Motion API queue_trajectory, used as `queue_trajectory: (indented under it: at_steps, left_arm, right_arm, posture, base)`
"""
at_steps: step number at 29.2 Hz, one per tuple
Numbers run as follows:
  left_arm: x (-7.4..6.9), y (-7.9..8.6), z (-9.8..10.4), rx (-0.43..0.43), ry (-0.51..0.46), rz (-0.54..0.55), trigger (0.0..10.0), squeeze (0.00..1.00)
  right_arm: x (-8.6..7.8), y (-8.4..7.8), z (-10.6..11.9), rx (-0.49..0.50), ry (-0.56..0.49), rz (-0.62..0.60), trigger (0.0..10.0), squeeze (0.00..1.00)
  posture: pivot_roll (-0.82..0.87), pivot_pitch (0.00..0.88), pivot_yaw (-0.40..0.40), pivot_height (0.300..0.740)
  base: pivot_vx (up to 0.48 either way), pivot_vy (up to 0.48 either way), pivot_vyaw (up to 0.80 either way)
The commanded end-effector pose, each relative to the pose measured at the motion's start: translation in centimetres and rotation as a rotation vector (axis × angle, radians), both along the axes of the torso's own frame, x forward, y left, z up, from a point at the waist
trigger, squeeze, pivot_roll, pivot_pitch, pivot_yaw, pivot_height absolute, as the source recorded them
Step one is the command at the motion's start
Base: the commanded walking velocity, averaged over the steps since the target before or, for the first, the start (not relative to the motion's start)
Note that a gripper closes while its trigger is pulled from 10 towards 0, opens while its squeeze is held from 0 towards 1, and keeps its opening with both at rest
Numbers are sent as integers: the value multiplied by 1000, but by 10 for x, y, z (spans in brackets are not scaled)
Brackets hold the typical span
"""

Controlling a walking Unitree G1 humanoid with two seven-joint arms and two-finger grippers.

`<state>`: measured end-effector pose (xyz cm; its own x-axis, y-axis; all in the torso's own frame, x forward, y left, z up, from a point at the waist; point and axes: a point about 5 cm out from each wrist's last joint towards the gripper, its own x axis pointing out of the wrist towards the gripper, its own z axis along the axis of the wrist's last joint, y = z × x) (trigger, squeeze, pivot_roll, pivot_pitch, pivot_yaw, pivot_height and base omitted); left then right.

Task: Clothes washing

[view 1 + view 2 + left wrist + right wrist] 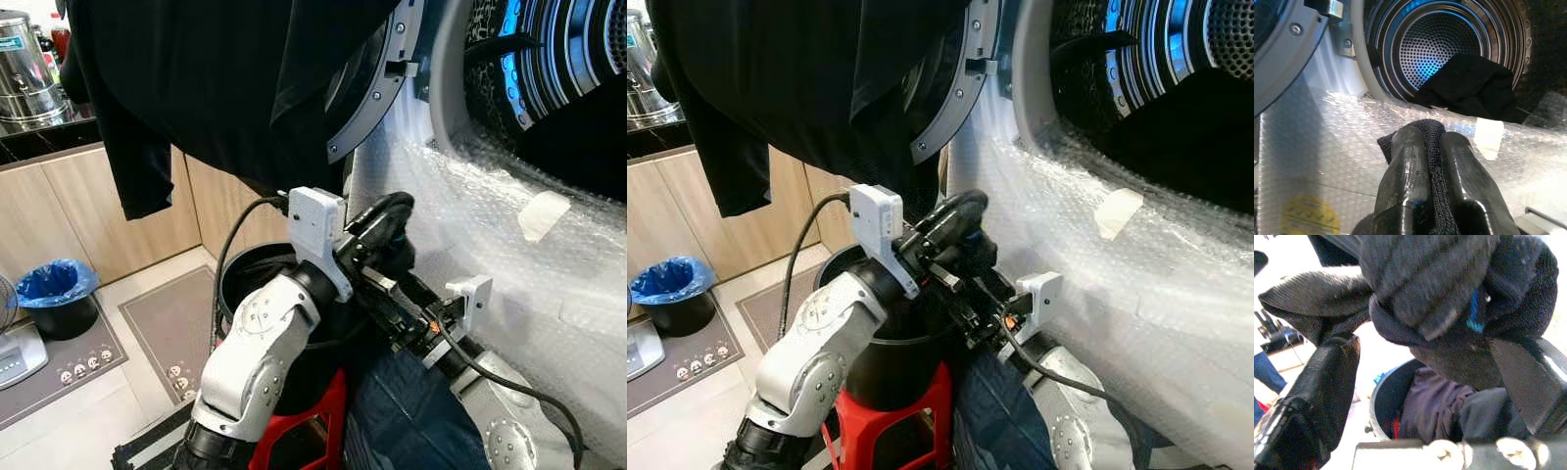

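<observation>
My left gripper (387, 217) is raised in front of the washing machine, shut on a dark knit cloth (1432, 147) pinched between its fingers (1405, 161). Ahead of it is the open drum (1440, 49), with a black garment (1474, 85) lying at its mouth. My right gripper (387, 308) sits just below, open, its fingers (1317, 391) spread around the hanging bunch of knit cloth (1449, 308). Beneath both stands a black bucket (235, 284) holding purple and dark clothes (1432, 401).
A black shirt (216, 69) drapes over the open washer door (377, 98). Bubble wrap (509, 284) covers the washer front. The bucket rests on a red stool (304, 431), beside blue jeans (411, 411). A blue-lined bin (57, 294) stands by the cabinets.
</observation>
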<state>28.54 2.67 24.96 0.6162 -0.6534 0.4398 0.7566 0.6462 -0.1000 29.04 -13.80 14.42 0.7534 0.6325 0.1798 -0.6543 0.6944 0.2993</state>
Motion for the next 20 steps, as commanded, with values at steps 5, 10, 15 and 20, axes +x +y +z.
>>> queue_trajectory:
  at_steps: [5,10,15,20]
  left_arm:
    - [-3,-9,-2,-4,16,-54,10000,0]
    - [-6,-13,-4,-7,27,-77,10000,0]
    - [-9,-17,-7,-18,42,-91,10000,0]
    - [-10,-18,-7,-19,41,-93,10000,0]
  right_arm:
    - [7,-5,13,47,-29,-63,10000,0]
    - [10,-8,15,82,-33,-110,10000,0]
    - [11,-8,15,100,-21,-116,4784,0]
    - [11,-8,15,110,-12,-121,4784,0]
  posture:
    - [-2,0,-69,740]
    - [-5,0,-65,740]
    - [-8,0,-63,740]
    - [-8,0,-63,740]
  base:
    - [0,0,0]
    - [0,0,0]
    - [0,0,0]
    - [0,0,0]
